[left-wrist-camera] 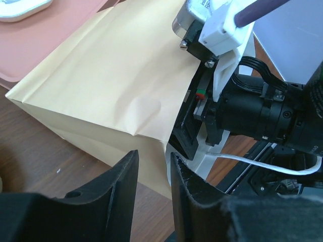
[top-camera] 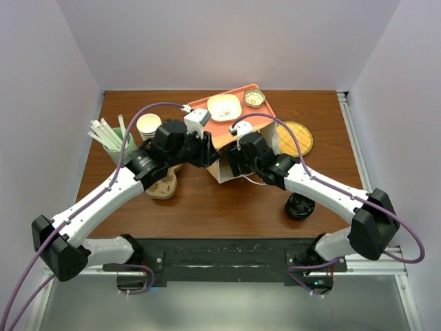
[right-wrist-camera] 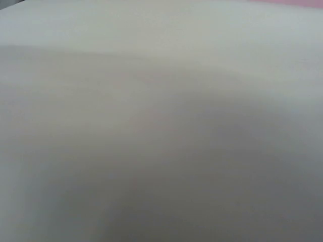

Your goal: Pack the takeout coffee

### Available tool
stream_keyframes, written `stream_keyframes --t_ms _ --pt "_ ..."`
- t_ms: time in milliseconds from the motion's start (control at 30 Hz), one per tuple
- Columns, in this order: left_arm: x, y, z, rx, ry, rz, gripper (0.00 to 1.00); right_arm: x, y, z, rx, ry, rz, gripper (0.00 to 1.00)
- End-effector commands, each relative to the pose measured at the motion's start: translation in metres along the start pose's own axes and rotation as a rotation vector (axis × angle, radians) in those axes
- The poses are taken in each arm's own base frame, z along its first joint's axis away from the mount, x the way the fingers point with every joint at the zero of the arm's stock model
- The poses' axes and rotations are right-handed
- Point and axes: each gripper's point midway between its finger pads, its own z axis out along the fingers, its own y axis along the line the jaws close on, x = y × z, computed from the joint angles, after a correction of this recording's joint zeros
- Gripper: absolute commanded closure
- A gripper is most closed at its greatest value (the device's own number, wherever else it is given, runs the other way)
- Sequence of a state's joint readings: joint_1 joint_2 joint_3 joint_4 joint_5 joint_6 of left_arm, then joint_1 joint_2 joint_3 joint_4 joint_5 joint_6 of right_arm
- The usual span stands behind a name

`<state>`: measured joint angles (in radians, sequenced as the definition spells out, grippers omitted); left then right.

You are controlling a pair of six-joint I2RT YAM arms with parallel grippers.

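The brown paper bag point(top-camera: 222, 171) stands at the table's middle, and its tan side fills the left wrist view point(left-wrist-camera: 116, 85). My left gripper point(top-camera: 207, 148) sits just left of the bag. It is mostly closed, with nothing between the fingers and the bag's lower corner showing beyond the gap. My right gripper point(top-camera: 239, 160) reaches in at the bag's right side, its fingers showing in the bag's open mouth. The right wrist view shows only blurred pale paper. The right arm's black wrist point(left-wrist-camera: 252, 113) presses at the bag's open end. The takeout coffee is out of view.
An orange tray point(top-camera: 265, 110) behind the bag holds a cream plate point(top-camera: 224, 107) and a small bowl point(top-camera: 254, 98). A woven mat point(top-camera: 298, 138) lies to the right, a squat black round piece point(top-camera: 300, 205) nearer. Left: a straw cup point(top-camera: 118, 143), stacked cream cups point(top-camera: 148, 126), a brown piece point(top-camera: 162, 186).
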<state>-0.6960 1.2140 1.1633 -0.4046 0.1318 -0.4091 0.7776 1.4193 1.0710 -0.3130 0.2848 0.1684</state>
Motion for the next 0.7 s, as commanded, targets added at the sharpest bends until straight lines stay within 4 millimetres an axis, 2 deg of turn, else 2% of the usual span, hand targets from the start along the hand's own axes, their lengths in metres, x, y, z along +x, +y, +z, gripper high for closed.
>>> stream_keyframes --t_ms 0,133,167,233,267,500,667 --pt "-0.005 -0.007 0.001 0.019 -0.013 -0.051 0.61 -0.023 0.002 -0.009 -0.017 -0.082 0.056 0.28" --pt "0.004 -0.004 0.004 0.012 0.000 -0.072 0.62 -0.018 0.001 -0.008 -0.015 -0.075 0.062 0.28" --pt "0.004 -0.005 0.004 0.016 0.002 -0.069 0.76 -0.018 0.000 -0.008 -0.013 -0.075 0.066 0.28" --pt "0.002 -0.005 0.005 0.019 -0.005 -0.062 0.90 -0.013 -0.001 -0.008 -0.013 -0.072 0.057 0.28" --pt "0.000 -0.006 0.006 0.023 -0.011 -0.058 1.00 -0.017 -0.002 -0.010 -0.015 -0.099 0.047 0.27" --pt "0.001 -0.004 0.005 0.017 -0.012 -0.050 1.00 -0.024 -0.027 -0.015 0.031 -0.153 -0.014 0.26" --pt "-0.003 -0.008 0.005 0.037 -0.024 -0.049 1.00 -0.022 -0.027 -0.016 0.004 -0.168 -0.039 0.32"
